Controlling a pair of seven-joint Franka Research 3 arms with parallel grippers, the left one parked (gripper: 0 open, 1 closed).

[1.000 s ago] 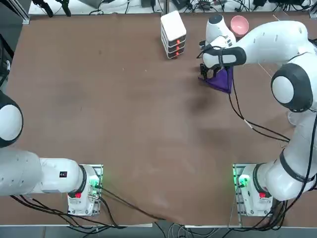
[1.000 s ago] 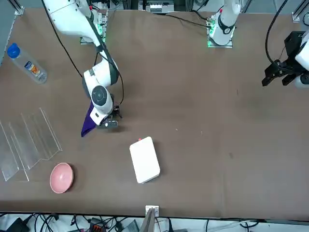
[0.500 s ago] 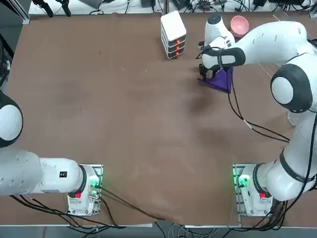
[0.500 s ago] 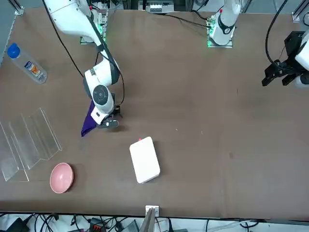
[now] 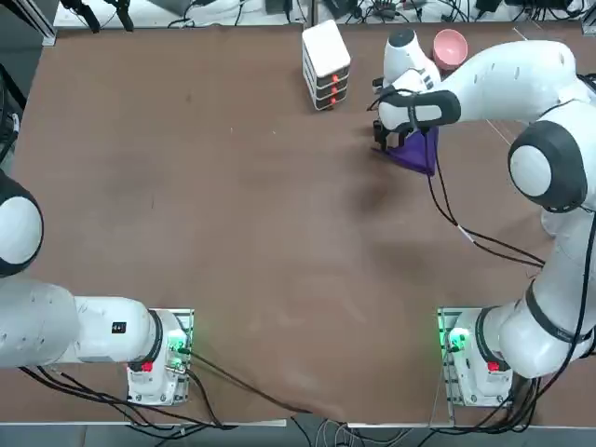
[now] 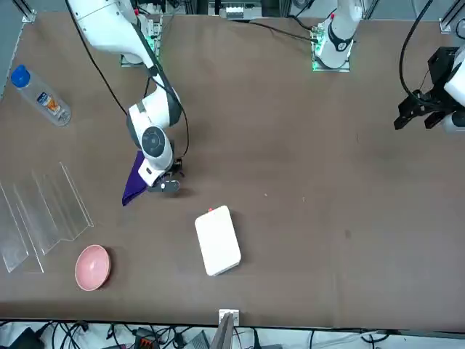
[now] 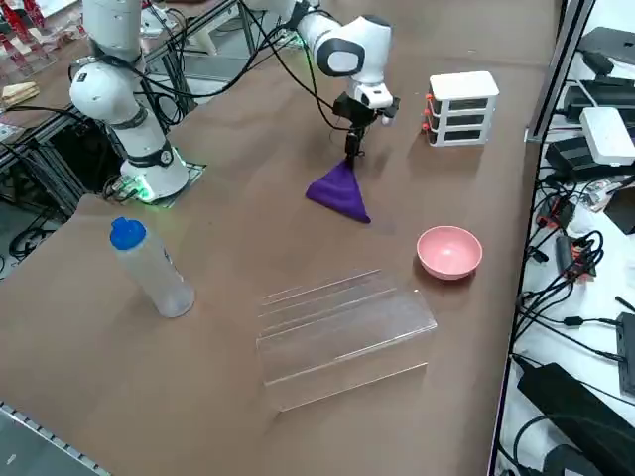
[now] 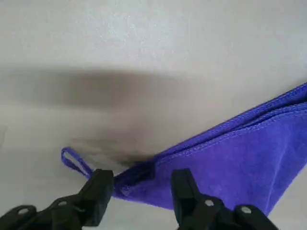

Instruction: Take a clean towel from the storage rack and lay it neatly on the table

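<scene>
One corner is all you have of the towel (image 7: 339,188): the right gripper (image 8: 139,189) has its two fingers (image 8: 98,188) set astride the cloth's tip, the tip lying between them with a little room on each side, so I read the claw as loosely closed around that corner, though whether the pads actually bite I cannot tell. The towel lies as a folded purple triangle on the table (image 5: 233,186), toward the far edge on the robot's right, between the white stacked box (image 5: 325,63) and the pink bowl (image 5: 450,45). The storage rack (image 7: 337,322) stands well apart, nearer the table's right edge, with no towel on it. Expect this cloth to behave as thin, light and limp: it will carry no shape of its own, droop straight down from whatever point you hold, and bunch if you drag it. The stitched hem by the small hanging loop (image 8: 72,160) looks like the firmest place to hold. To lay it flat, you will probably need to draw it slowly across the surface.
</scene>
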